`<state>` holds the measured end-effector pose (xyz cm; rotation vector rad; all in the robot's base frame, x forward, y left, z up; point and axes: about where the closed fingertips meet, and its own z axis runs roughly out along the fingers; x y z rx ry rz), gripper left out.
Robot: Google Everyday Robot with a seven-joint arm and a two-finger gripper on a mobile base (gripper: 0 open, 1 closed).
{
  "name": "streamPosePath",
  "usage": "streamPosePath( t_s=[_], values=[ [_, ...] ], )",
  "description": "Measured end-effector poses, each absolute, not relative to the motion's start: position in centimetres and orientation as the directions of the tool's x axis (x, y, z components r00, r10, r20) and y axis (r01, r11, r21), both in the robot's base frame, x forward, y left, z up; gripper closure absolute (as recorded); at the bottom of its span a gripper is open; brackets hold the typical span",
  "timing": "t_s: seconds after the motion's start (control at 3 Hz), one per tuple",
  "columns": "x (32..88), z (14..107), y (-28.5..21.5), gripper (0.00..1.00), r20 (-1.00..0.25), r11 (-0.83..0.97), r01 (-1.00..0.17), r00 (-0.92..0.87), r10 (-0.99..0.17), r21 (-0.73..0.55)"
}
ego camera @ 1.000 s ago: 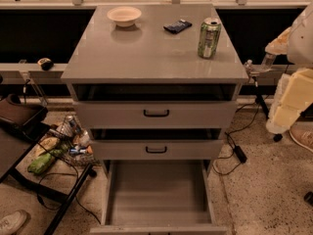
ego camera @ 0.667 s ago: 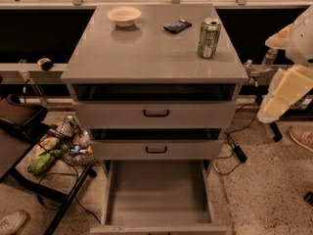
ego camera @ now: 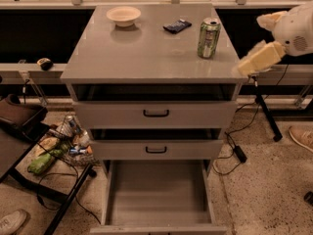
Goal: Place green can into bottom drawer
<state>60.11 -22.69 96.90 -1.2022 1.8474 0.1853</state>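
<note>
The green can [ego camera: 209, 38] stands upright on the grey cabinet top [ego camera: 146, 53], near its right edge. The bottom drawer [ego camera: 156, 192] is pulled out at the foot of the cabinet and its flat grey inside shows nothing in it. My gripper [ego camera: 254, 61] hangs off the cabinet's right side well above the height of the top, a short way right of the can and a little nearer to me. It touches neither the can nor the cabinet. The white arm [ego camera: 293, 31] reaches in from the right edge.
A cream bowl [ego camera: 123, 15] and a small black object [ego camera: 177, 26] lie at the back of the top. The two upper drawers with black handles [ego camera: 156, 113] stand slightly ajar. A cluttered wire rack [ego camera: 58, 143] is at the left; cables [ego camera: 239, 153] and a shoe [ego camera: 299, 136] at the right.
My gripper has stayed well above the level of the cabinet top and moved left toward the can. The can and the drawers have not moved.
</note>
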Motion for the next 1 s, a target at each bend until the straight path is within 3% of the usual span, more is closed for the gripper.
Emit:
streamPosePath(
  t_s=[0.33, 1.0],
  values=[
    [68.1, 97.4, -21.2, 0.00, -0.919, 0.619, -0.738, 0.008, -0.393, -0.271],
    [74.5, 96.3, -18.9, 0.00, -0.985, 0.711, -0.683, 0.089, -0.146, -0.167]
  ],
)
